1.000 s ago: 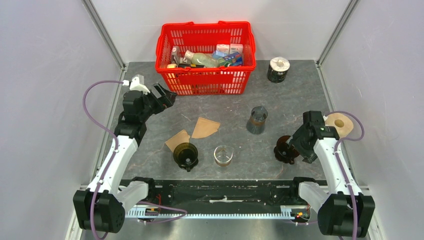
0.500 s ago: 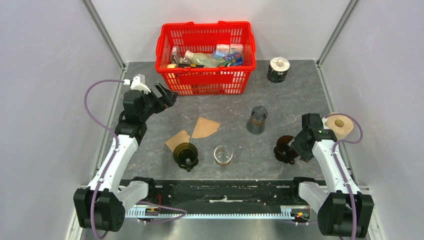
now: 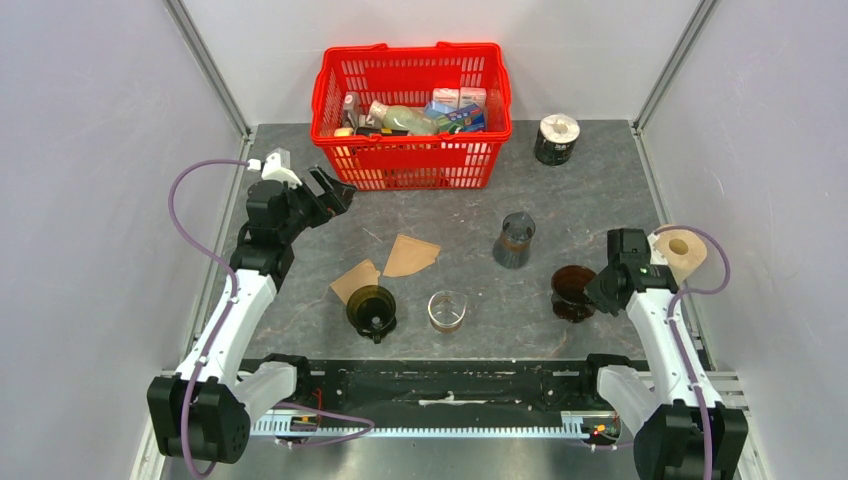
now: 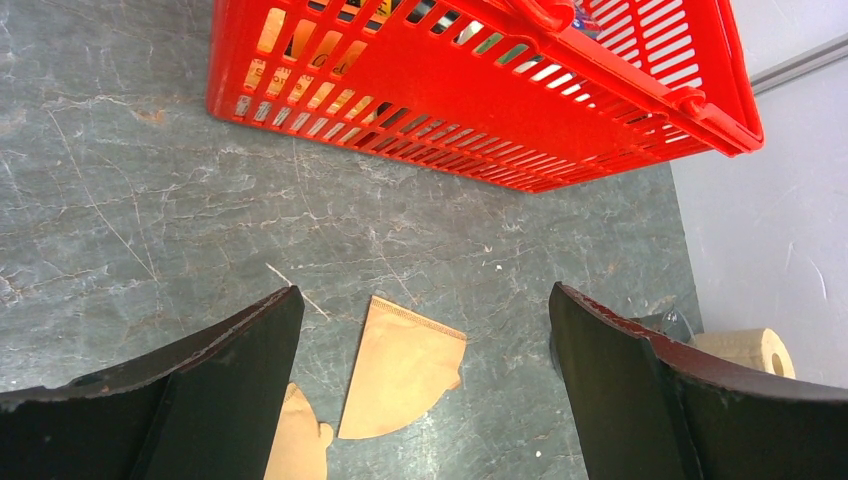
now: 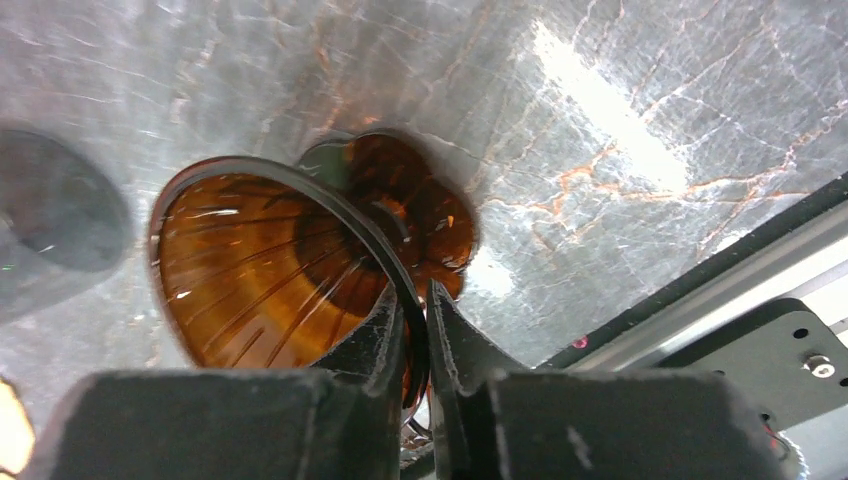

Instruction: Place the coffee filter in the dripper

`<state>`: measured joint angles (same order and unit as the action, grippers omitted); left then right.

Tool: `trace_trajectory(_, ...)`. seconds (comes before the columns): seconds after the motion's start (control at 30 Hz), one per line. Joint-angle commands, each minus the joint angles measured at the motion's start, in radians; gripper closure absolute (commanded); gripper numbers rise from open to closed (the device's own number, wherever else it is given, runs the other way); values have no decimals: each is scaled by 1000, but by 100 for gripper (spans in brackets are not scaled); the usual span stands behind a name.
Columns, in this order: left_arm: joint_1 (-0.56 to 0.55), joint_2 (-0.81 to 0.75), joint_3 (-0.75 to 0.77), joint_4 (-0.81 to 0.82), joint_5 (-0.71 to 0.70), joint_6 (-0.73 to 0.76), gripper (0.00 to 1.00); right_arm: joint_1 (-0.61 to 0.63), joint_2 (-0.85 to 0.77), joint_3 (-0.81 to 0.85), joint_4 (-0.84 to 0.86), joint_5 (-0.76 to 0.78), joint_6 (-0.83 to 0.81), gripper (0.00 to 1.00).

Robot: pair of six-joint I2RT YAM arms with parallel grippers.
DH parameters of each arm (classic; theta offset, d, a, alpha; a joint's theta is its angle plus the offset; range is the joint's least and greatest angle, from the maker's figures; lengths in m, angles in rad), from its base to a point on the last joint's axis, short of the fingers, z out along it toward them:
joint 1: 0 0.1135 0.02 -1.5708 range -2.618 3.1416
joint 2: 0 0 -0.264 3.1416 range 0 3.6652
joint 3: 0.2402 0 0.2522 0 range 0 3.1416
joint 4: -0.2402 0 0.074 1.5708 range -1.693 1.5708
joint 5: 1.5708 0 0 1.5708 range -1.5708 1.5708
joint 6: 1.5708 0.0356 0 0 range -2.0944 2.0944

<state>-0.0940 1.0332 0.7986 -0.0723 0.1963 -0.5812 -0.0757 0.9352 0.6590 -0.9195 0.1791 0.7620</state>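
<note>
The grey marbled table (image 3: 600,190), walled in white, carried everything. The coffee filter (image 3: 410,255), a tan paper wedge, lay flat near the table's middle. A second filter (image 3: 355,278) lay just beside it on the left, its near corner against a dark dripper (image 3: 372,308).

Well apart from both, toward the right, the amber dripper (image 5: 260,270) was gripped at its rim. The right gripper (image 5: 412,320) had its fingers pinched nearly together on the thin wall, one inside the cone and one outside. Whether the dripper stood level on its base or was tipped was hard to tell.

The left gripper (image 3: 333,190) hung above the table near the red basket (image 3: 410,50), jaws spread wide and empty.

The step in hand looked like readying the dripper. Next would likely call for setting it upright and steady. The left arm would then need to come down and pinch the filter's edge off the flat surface.
</note>
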Motion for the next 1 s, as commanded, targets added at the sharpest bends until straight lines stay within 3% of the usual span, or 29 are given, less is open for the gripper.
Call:
trace_trajectory(0.0,-7,-12,-1,42,10,27,0,-3,-41,71,-5,6,-20,90)
trace_trajectory(0.1,-7,-11,-1,37,8,27,0,-4,-49,125,-25,-4,-45,100)
trace_trajectory(0.47,-6,-14,-1,31,5,29,0,-3,-10,379,-14,-166,-119,100)
trace_trajectory(0.83,-6,-8,1,32,12,24,0,0,122,525,158,-493,-71,100)
trace_trajectory(0.97,-6,-4,3,32,17,26,0,37,195,562,197,-526,-61,100)
